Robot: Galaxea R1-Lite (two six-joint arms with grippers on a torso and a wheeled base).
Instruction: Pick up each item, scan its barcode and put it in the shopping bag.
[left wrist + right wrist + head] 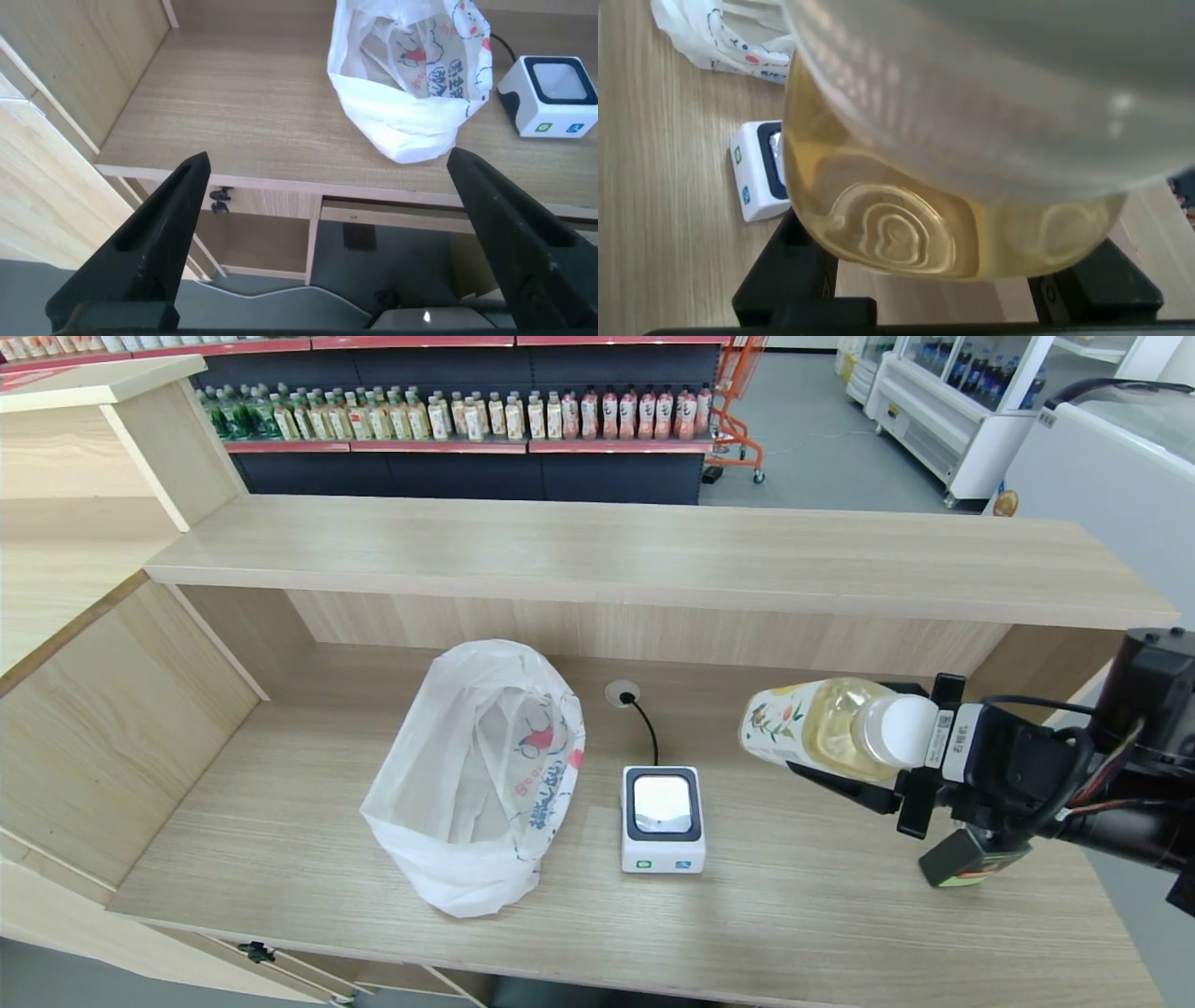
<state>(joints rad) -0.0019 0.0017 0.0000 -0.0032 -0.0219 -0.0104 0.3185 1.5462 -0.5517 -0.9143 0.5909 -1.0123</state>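
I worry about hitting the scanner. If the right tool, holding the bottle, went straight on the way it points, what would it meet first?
Probably the shopping bag: the right tool and its bottle point toward the robot's left, above the counter and seemingly beyond the scanner. Height is unclear.

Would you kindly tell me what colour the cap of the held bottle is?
The cap of the bottle is white, best seen in the head view.

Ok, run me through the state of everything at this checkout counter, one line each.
Bottle, capped, held sideways in the air.
Right pincer, shut on the bottle.
Left pincer, open, holding nothing.
Bag, sitting on the counter, mouth open.
Scanner, flat on the counter, window facing up, cable attached.
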